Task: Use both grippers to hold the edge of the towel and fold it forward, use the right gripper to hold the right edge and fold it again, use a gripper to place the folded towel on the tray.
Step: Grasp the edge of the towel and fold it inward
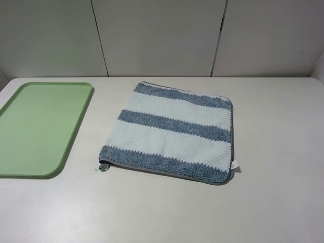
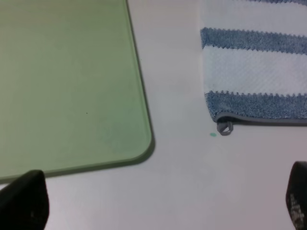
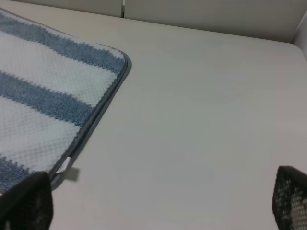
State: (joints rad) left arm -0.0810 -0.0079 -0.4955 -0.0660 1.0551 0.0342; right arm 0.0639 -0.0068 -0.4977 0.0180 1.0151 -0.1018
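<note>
The towel [image 1: 172,131] lies flat and folded in half mid-table, blue-grey and white striped, its grey-piped near edge [image 1: 167,172] toward the front. A corner loop [image 1: 104,166] sits at the front left and a white tag [image 1: 234,166] at the front right. The pale-green tray [image 1: 40,126] lies empty to its left. No arm shows in the high view. My left gripper [image 2: 163,206] hovers open above bare table between the tray [image 2: 67,81] and the towel's loop corner [image 2: 224,128]. My right gripper [image 3: 158,206] is open over the table beside the towel's right edge [image 3: 103,108].
White wall panels [image 1: 162,35] stand behind the table's far edge. A tiny green speck [image 2: 212,134] marks the tabletop near the loop. Bare white table [image 1: 283,131] stretches right of the towel and along the front.
</note>
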